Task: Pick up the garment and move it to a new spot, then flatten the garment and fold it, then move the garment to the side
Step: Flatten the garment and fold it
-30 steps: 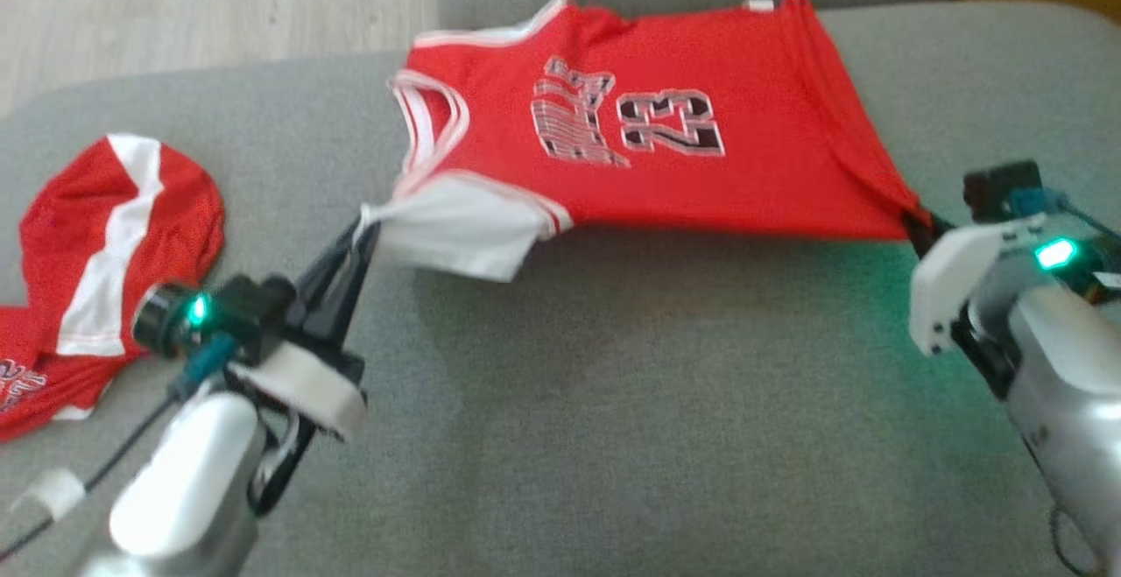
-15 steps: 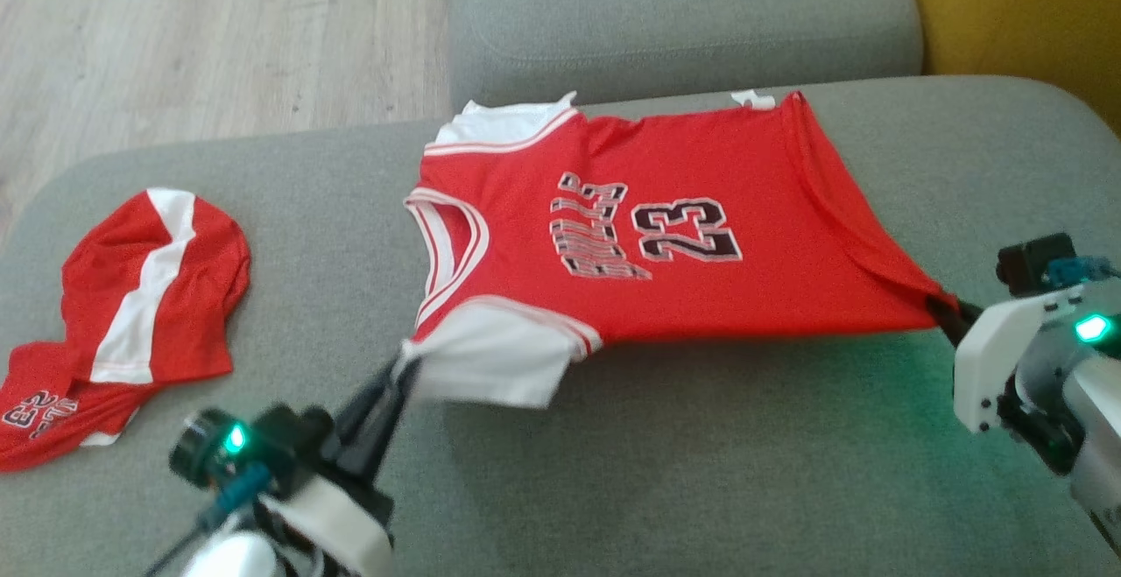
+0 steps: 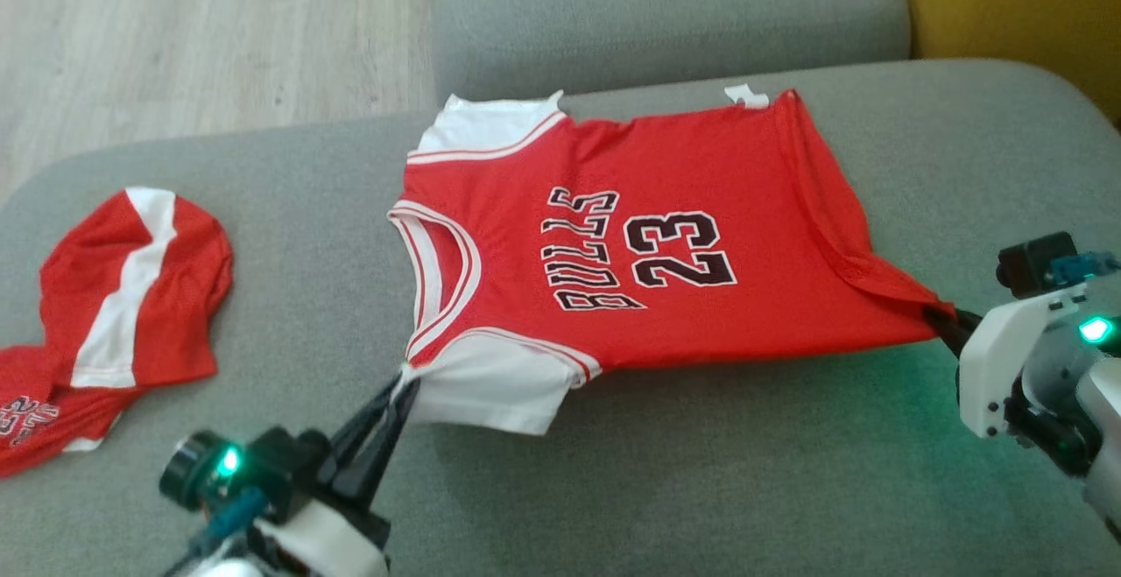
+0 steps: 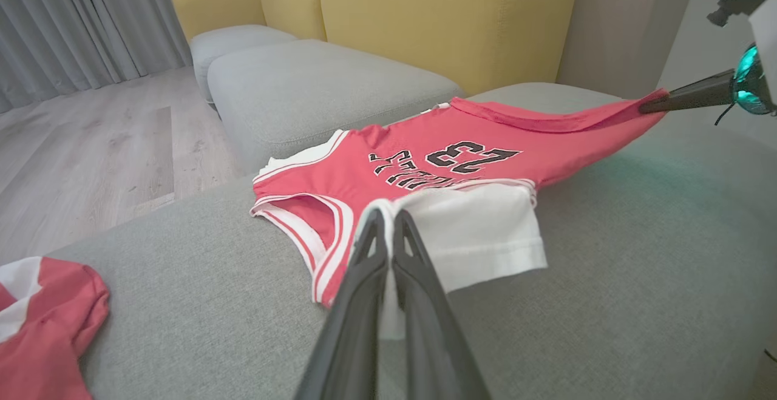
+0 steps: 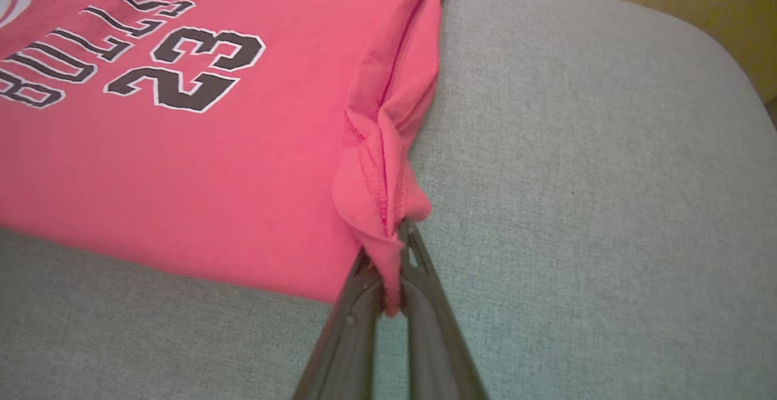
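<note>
The garment (image 3: 692,209) is a red jersey with white sleeves, printed BULLS 23, spread over a grey sofa cushion (image 3: 683,472). My left gripper (image 3: 405,382) is shut on its near white sleeve (image 3: 490,389), the fingertips pinching the sleeve's edge (image 4: 388,221). My right gripper (image 3: 941,319) is shut on the near hem corner (image 5: 388,230), where the red cloth bunches between the dark fingers (image 5: 419,278). The garment (image 4: 425,163) is drawn taut between the two grippers, its near edge slightly raised. In the left wrist view the right gripper (image 4: 652,106) holds the far corner.
A second red and white garment (image 3: 114,314) lies crumpled at the cushion's left end. Wooden floor (image 3: 175,25) lies beyond the cushion at the upper left, another grey cushion (image 3: 666,8) behind, and a yellow sofa back (image 3: 1016,8) at the upper right.
Both grippers have drawn the garment nearer over the cushion, still pinching it. The head camera has tilted too, so the whole scene sits lower in view.
</note>
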### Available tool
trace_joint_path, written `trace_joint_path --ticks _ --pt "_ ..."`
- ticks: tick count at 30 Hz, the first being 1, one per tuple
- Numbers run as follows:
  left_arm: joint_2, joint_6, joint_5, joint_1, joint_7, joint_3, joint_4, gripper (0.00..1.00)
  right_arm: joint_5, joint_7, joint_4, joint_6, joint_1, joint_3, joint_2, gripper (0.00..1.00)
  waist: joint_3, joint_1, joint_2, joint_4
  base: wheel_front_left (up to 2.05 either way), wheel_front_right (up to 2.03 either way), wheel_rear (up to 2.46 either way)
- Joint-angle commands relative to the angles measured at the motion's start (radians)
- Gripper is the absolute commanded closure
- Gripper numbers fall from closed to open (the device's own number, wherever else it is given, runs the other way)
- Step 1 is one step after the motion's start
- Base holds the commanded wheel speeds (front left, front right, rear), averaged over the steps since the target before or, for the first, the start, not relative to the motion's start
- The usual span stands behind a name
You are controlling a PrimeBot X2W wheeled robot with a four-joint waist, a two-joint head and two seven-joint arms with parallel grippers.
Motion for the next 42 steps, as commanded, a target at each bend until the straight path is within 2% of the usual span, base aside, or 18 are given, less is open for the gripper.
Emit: trace_joint_path --ticks 1,12,21,32,33,34,35,36,39,42 --pt "0.032 -0.003 0.000 -0.090 0.001 0.058 -0.021 1.00 -0.015 0.006 -0.026 -0.001 -0.033 -0.014 -0.016 1.00 0.022 0.0000 -0.0001 -0.003 0.00 0.00 0.00" --pt "0.020 -0.078 0.023 -0.325 0.017 0.065 0.156 1.00 -0.107 0.119 0.007 -0.001 -0.135 -0.091 0.053 1.00 0.146 0.0000 -0.0001 -0.008 0.00 0.00 0.00" --pt "0.004 -0.142 0.056 -0.487 0.033 0.008 0.329 1.00 -0.164 0.162 0.071 -0.001 -0.229 -0.111 0.088 1.00 0.215 0.0000 -0.0001 -0.003 0.00 0.00 0.00" --pt "-0.032 -0.168 0.068 -0.643 0.033 -0.066 0.483 1.00 -0.217 0.143 0.140 -0.001 -0.336 -0.112 0.110 1.00 0.292 0.0000 -0.0001 0.012 0.00 0.00 0.00" --pt "-0.037 -0.168 0.068 -0.658 0.034 -0.072 0.500 1.00 -0.230 0.126 0.143 -0.001 -0.349 -0.109 0.111 0.72 0.299 0.0000 -0.0001 0.012 0.00 0.00 0.00" --pt "-0.043 -0.169 0.070 -0.673 0.031 -0.076 0.517 1.00 -0.238 0.109 0.152 -0.001 -0.361 -0.115 0.114 0.00 0.304 0.0000 -0.0001 0.013 0.00 0.00 0.00" --pt "-0.048 -0.165 0.077 -0.689 0.024 -0.076 0.535 0.29 -0.243 0.095 0.162 -0.001 -0.371 -0.120 0.120 0.00 0.310 0.0000 -0.0001 0.014 0.00 0.00 0.00" --pt "-0.054 -0.157 0.084 -0.704 0.013 -0.075 0.554 0.00 -0.248 0.079 0.173 -0.001 -0.381 -0.127 0.127 0.00 0.313 0.0000 -0.0001 0.014 0.00 0.00 0.00" --pt "-0.087 -0.112 0.082 -0.742 -0.043 -0.046 0.610 0.00 -0.269 -0.027 0.199 -0.001 -0.417 -0.171 0.149 0.00 0.318 0.0000 -0.0001 0.013 0.00 0.00 0.00" --pt "-0.130 -0.048 0.061 -0.770 -0.133 0.007 0.652 0.00 -0.299 -0.170 0.210 -0.001 -0.434 -0.207 0.170 0.00 0.307 0.0000 -0.0001 0.012 0.00 0.00 0.00"
